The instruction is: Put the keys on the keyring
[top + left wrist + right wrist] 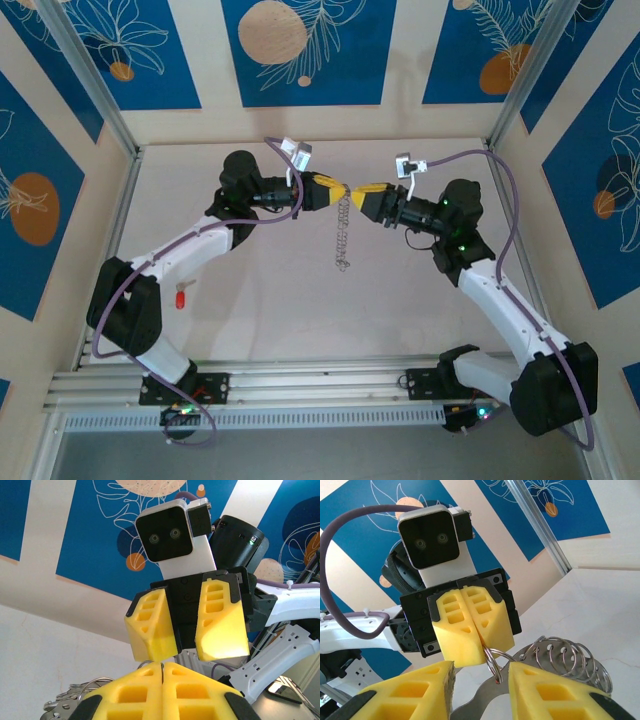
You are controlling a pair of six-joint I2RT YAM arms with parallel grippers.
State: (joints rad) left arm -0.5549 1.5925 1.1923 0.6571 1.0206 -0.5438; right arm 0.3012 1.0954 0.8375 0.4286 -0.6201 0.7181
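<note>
**A:** Between the facing tips, mid-air: reading the left gripper [481, 650] as clamped tight on the thin wire of the keyring [493, 661]. Reading the right gripper [186, 652] as partly apart, gripping nothing, just short of the ring.

**B:** Confirmed. Also seeing a chain [343, 238] hanging straight down below the pinch.

**A:** Located the red key [181, 297]?

**B:** Yes. Down on the table [260, 300], well apart from the left gripper, back toward its base and out to its left. Not on the ring yet.

**A:** Judgement for this step: hold the left clamp firm. Bring the right tips in square, just beside the left pinch. Close on wire only, never chain. Go slow, no twist, or risk a slip.

**B:** Agreed.
</note>
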